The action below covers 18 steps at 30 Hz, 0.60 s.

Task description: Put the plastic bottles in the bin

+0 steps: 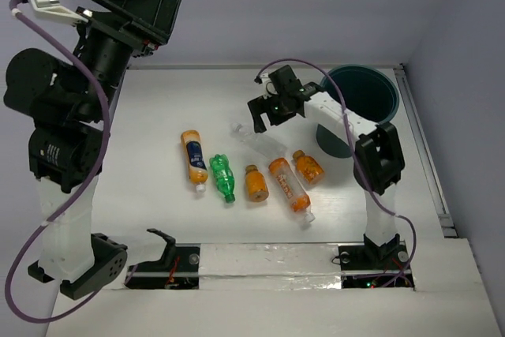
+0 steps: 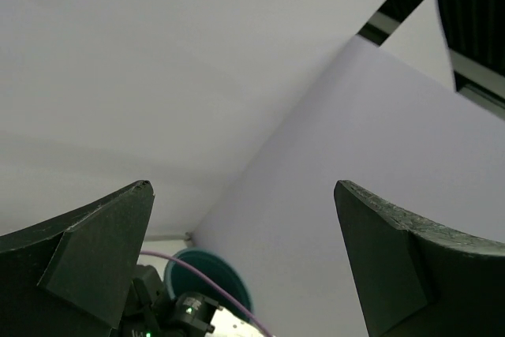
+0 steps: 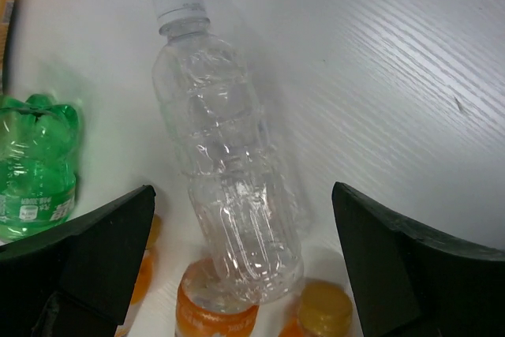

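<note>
Several plastic bottles lie in a row on the white table: a long orange one [image 1: 193, 157], a green one [image 1: 223, 177], a stubby orange one [image 1: 256, 183], a second long orange one [image 1: 289, 187], a second stubby orange one [image 1: 308, 166] and a clear one [image 1: 251, 141]. The clear dark-labelled bottle is out of view. My right gripper [image 1: 267, 118] is open just above the clear bottle [image 3: 225, 171], its jaws [image 3: 242, 195] on either side, not touching. The dark teal bin [image 1: 363, 94] stands at the back right. My left gripper [image 1: 170, 13] is open, empty, raised high at the left.
The right wrist view also shows the green bottle [image 3: 35, 167], an orange bottle [image 3: 217, 313] under the clear one's base and a yellow cap [image 3: 319, 309]. The bin [image 2: 207, 282] shows low in the left wrist view. Pale walls close the back and right.
</note>
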Tool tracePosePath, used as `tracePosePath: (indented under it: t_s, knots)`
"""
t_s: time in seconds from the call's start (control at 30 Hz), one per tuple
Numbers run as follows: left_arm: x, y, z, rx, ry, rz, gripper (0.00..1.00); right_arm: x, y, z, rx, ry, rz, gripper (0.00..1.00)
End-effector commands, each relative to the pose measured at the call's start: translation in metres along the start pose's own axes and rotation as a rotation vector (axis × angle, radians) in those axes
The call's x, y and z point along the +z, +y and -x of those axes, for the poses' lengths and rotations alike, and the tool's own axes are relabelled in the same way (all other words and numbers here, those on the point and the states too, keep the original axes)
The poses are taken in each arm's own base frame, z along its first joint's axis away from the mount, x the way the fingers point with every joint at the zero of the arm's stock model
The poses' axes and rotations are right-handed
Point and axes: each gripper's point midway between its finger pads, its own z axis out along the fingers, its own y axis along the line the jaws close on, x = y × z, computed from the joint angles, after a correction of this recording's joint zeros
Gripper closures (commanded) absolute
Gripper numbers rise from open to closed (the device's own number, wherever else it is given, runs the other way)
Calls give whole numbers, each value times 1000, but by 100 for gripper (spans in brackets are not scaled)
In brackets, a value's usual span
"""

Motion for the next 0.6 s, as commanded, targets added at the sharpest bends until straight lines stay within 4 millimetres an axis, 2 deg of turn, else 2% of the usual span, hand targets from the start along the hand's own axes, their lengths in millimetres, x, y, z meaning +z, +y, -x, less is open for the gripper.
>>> tracePosePath:
  t_s: [0.0,0.03,0.07,0.1,0.13,0.2,0.23,0.27,0.3,0.37,0.4,0.43,0.47,0.5,0.57]
  knots:
    - [1,5,0,33,-2,2,1,6,30,16,-117,-16,93,1]
    - [2,7,0,42,-1,3,1,8,36,20,-132,-13,103,0]
    - [5,10,-1,48,1,5,1,21,40,13,-143,13,108,0]
    - [8,12,-6,53,22,0,1,25,35,14,-153,16,82,0]
    - [10,14,-8,57,32,-3,1,29,39,17,-167,9,79,0]
    - [17,24,-13,63,65,2,1,46,34,10,-170,33,69,0]
    - [17,32,-15,70,72,26,1,49,33,14,-173,29,65,0]
    - [16,43,-11,86,56,63,1,53,32,14,-176,30,62,0]
    - [18,68,-23,88,81,125,1,64,30,8,-177,51,64,0]
    - [9,89,-33,92,105,164,1,72,31,6,-176,70,79,0]
    - [6,128,-61,82,178,241,1,73,33,14,-181,55,87,1]
    - [1,147,-74,66,206,287,1,83,33,7,-176,79,98,1]
    - [-9,161,-83,58,228,325,1,86,33,9,-177,75,97,2]
    - [-20,199,-115,36,298,409,1,89,31,13,-176,61,88,5]
    - [-41,234,-134,37,336,511,1,92,32,19,-188,44,90,7]
